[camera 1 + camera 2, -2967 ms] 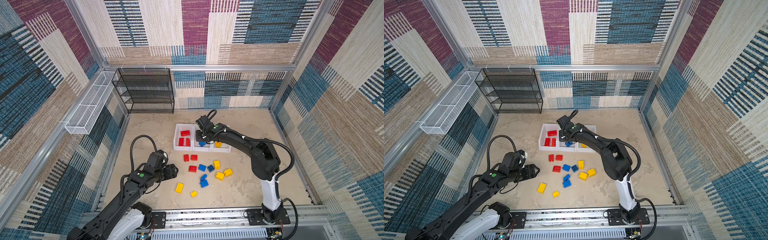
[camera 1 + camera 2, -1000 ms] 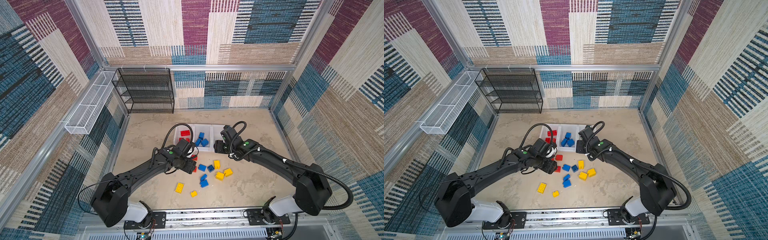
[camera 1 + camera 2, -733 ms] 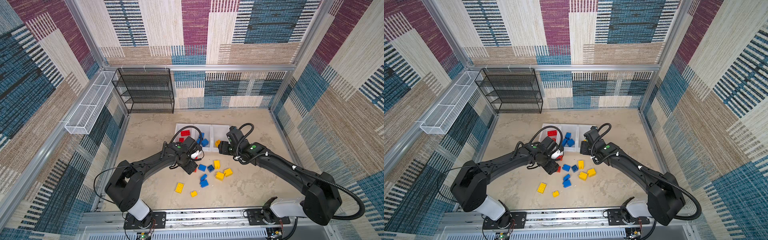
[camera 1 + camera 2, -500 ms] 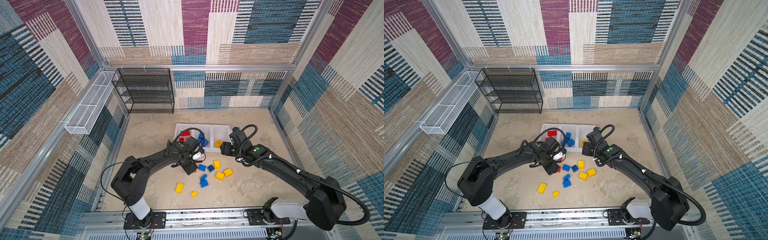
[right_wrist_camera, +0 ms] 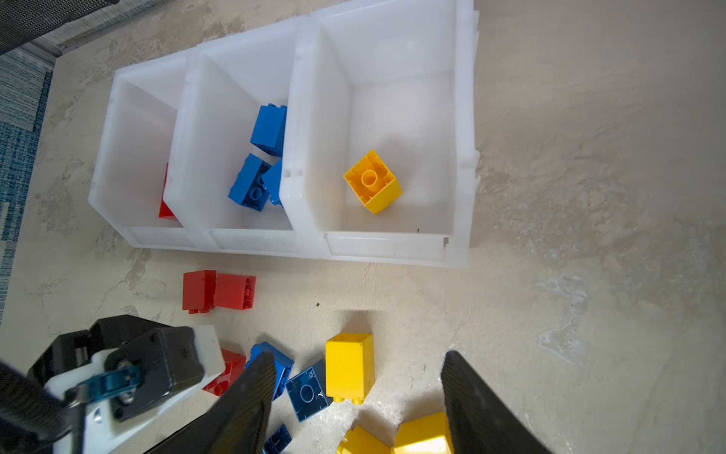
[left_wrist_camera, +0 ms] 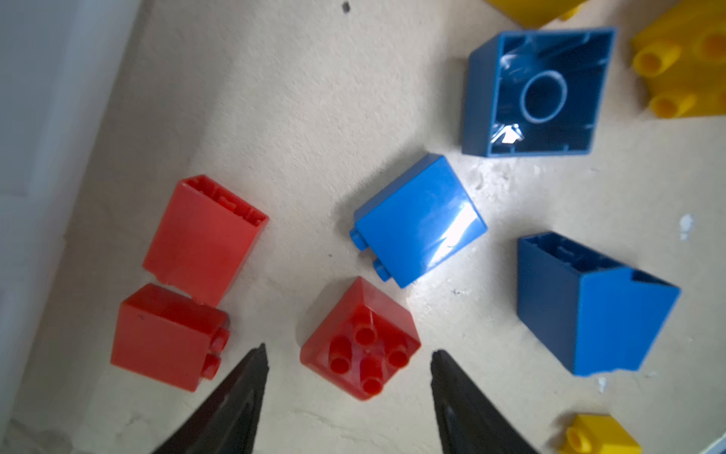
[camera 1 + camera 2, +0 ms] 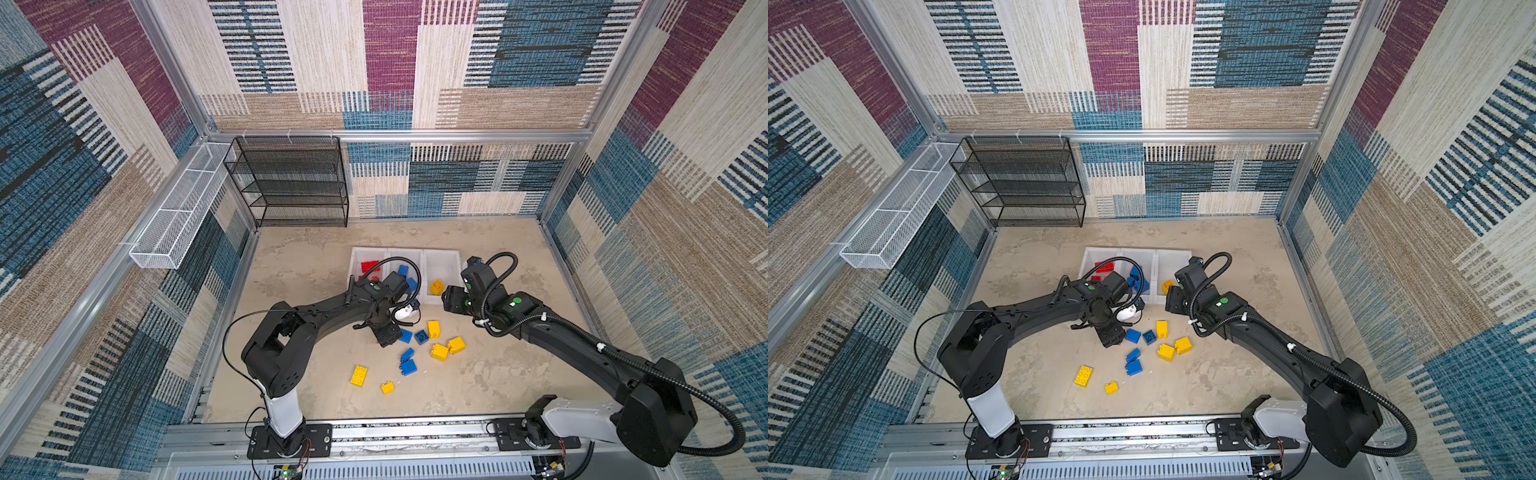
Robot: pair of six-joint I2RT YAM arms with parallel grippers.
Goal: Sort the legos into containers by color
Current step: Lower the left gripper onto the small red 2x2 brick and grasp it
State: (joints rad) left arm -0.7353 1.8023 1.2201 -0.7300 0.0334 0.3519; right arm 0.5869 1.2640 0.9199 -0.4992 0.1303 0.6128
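In both top views we see a mottled beige tabletop closed in by walls of woven patchwork in blue, maroon and cream, held in an aluminium frame. A black mesh shelf rack stands in the far left corner, and a white wire basket hangs on the left wall beside it. The containers sit in a row at mid-tabletop, with loose legos scattered just in front of them. The left end effector points down among the legos, and the right end effector hovers near the front of the rightmost bin. From the left wrist we see its fingers spread on either side of a tilted red brick, not touching it, on the pale, slightly pitted surface. From the right wrist we see the right end effector's fingers spread wide and holding nothing, above a yellow brick lying on the tabletop. Red bricks lie in one end bin, blue in the middle, and a single yellow in the other end.
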